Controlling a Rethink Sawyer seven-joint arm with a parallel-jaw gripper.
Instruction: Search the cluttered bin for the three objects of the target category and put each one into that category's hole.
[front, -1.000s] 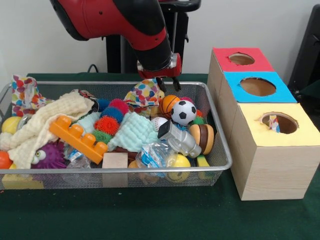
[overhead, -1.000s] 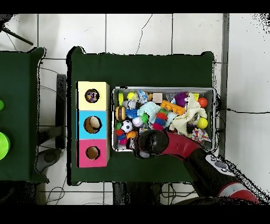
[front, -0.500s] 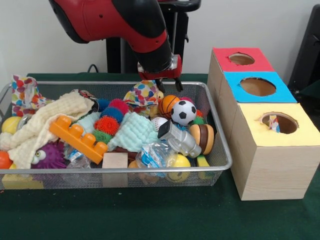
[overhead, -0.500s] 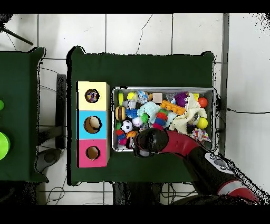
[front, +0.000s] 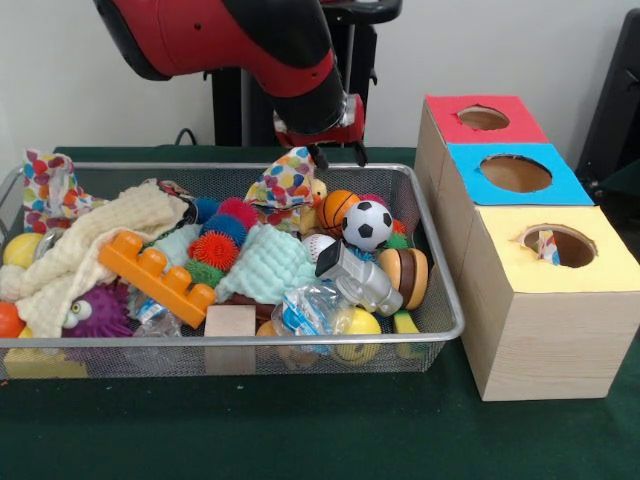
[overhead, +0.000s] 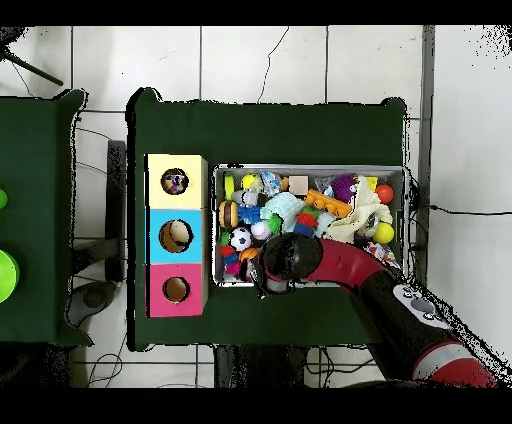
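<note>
My gripper (front: 335, 155) hangs just above the far rim of the wire bin (front: 440, 330), over the spotted cloth (front: 285, 182) that is bunched against that rim; its two dark fingertips (front: 358, 154) stand a little apart and hold nothing, though I cannot tell whether they touch the cloth. My arm (overhead: 350, 275) reaches to that same edge of the bin when seen from above. Taking the soccer ball (front: 368, 224) as the mark: the basketball (front: 339, 207) sits just behind and beside it, the small baseball (front: 318, 246) lies just in front of it toward the bin's middle, the grey toy (front: 360, 280) lies in front of it, and the burger toy (front: 405, 275) rests in front of it against the bin's wall nearest the boxes. Farther from the ball lie the pale green cloth (front: 268, 265), the orange spiky ball (front: 214, 250), the orange building block (front: 155, 275) and the cream cloth (front: 85, 250). Beside the bin stand three boxes in a row, each with a round hole: the red box (front: 478, 118) farthest, the blue box (front: 512, 172) in the middle, the yellow box (front: 560, 265) nearest.
</note>
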